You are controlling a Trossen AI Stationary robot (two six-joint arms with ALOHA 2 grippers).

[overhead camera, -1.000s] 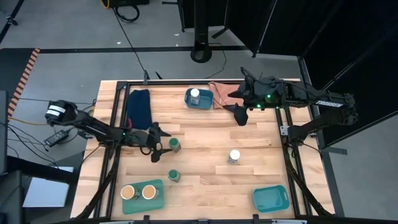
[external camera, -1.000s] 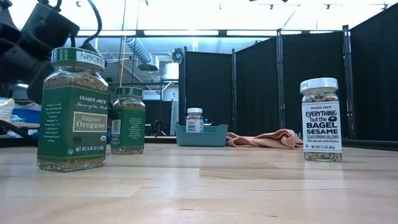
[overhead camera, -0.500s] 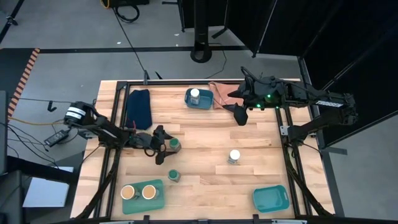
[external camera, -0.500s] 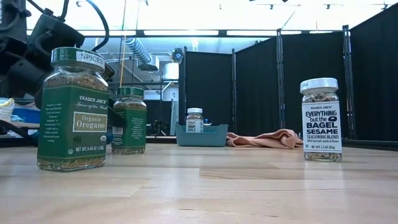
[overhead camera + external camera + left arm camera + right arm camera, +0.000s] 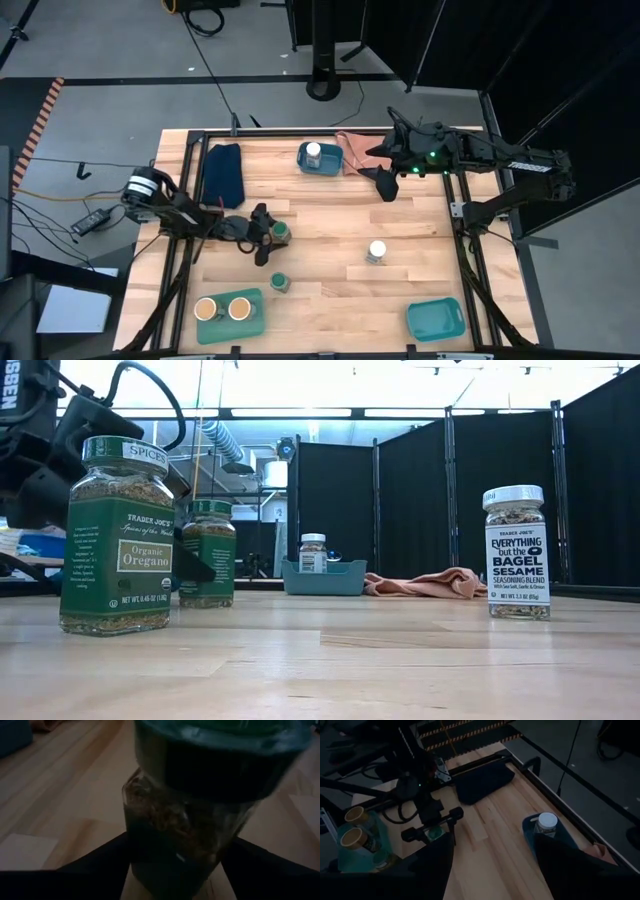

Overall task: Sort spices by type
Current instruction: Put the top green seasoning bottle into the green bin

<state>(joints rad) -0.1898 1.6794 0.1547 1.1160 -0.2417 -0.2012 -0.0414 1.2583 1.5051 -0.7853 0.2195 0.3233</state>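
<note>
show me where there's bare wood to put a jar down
Bare wood spans the middle, between the white-lidded jar and the navy cloth, and between the two front trays. It is crowded around the left gripper and both green-lidded jars.

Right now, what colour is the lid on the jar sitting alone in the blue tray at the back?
White; the jar shows best in the high view.

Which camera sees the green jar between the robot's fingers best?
The left wrist view: the green-lidded jar fills it, between the left tool's fingers. The high view shows only its lid. The low view shows its side, half hidden behind another jar. The right wrist view shows it small.
</note>
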